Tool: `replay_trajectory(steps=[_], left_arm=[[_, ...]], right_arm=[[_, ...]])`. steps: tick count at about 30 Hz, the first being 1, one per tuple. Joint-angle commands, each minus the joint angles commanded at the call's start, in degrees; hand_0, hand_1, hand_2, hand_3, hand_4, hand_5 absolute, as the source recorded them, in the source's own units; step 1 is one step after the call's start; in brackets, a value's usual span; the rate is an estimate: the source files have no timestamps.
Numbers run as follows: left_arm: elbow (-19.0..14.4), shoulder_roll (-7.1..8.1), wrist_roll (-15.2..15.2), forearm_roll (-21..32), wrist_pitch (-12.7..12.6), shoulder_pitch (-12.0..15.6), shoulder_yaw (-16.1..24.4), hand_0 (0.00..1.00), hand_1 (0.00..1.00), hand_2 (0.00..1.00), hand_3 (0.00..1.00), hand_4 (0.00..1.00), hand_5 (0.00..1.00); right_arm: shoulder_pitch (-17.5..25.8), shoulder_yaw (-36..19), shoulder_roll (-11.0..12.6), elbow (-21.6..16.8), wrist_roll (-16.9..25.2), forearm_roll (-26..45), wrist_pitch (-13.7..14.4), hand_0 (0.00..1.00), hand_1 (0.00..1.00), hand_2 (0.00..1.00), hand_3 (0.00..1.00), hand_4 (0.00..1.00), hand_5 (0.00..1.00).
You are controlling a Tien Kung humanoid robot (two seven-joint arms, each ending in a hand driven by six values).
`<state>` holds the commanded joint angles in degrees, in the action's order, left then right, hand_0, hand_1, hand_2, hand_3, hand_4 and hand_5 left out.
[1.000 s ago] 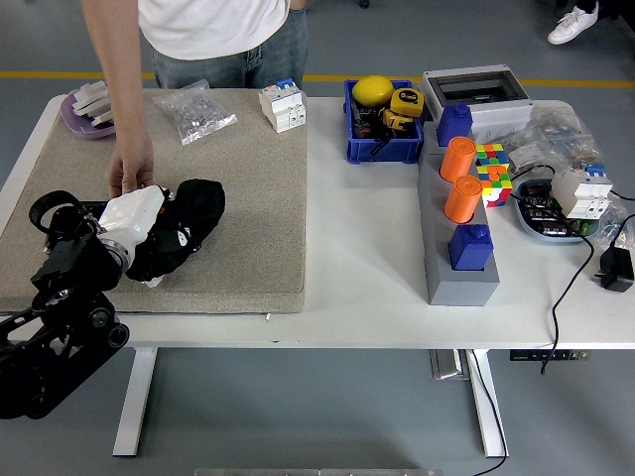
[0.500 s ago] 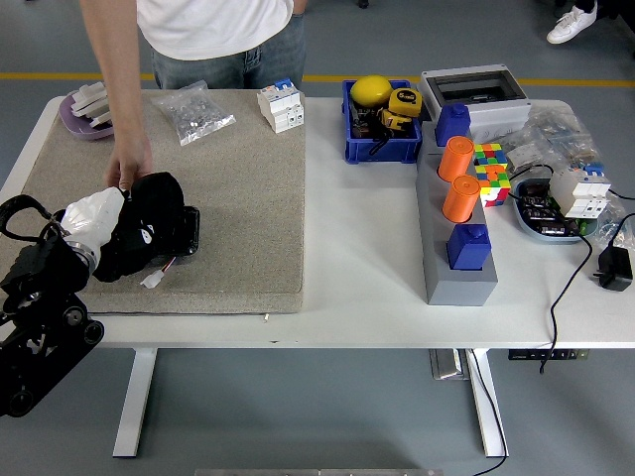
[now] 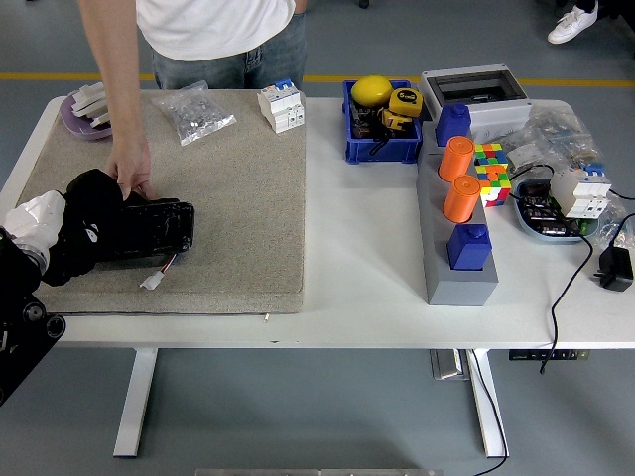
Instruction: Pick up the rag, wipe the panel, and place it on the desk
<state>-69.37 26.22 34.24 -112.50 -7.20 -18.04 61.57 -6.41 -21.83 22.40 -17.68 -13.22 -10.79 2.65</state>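
One left hand clutches black rag at panel left end (person's hand steadies it); wipe flat, light pressure, don't shove panel.

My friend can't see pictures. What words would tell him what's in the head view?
A robot's left hand presses a black rag onto a black panel lying on a beige mat, while a person's hand rests at the panel's far edge. To the right, the white table holds a blue bin and orange cylinders.
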Motion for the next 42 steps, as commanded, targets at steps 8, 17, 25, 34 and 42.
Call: replay_trajectory(steps=[8, 17, 25, 34, 42], left_arm=[[1.59, 0.58, 0.14, -0.48, 0.13, 0.97, 2.06, 0.212, 0.202, 0.537, 0.554, 0.543, 0.078], [2.85, 1.14, 0.46, -1.30, 0.15, 1.56, 4.56, 0.212, 0.204, 0.537, 0.553, 0.543, 0.079], [3.05, 1.48, 0.64, -1.84, 0.18, 1.80, 6.05, 0.212, 0.205, 0.537, 0.553, 0.542, 0.081], [1.39, 1.12, 0.77, -2.42, -0.06, 1.91, 5.84, 0.212, 0.206, 0.537, 0.553, 0.543, 0.083], [-2.59, 0.56, 1.63, -2.30, 0.12, 1.22, 3.04, 0.211, 0.206, 0.536, 0.553, 0.544, 0.085]], right_arm=[[0.05, 0.05, 0.05, -0.02, 0.01, 0.00, -0.06, 0.673, 0.685, 0.702, 0.633, 0.997, 0.455], [0.15, 0.07, 0.06, -0.05, 0.03, 0.09, -0.19, 0.674, 0.685, 0.703, 0.634, 0.998, 0.454], [0.17, -0.10, 0.07, -0.14, 0.00, -0.12, -0.35, 0.675, 0.685, 0.703, 0.634, 0.998, 0.455], [0.17, -0.22, 0.04, -0.19, 0.04, -0.17, -0.47, 0.673, 0.685, 0.703, 0.636, 0.998, 0.455], [0.14, -0.25, 0.06, -0.20, 0.03, -0.10, -0.51, 0.674, 0.684, 0.703, 0.637, 0.998, 0.456]])
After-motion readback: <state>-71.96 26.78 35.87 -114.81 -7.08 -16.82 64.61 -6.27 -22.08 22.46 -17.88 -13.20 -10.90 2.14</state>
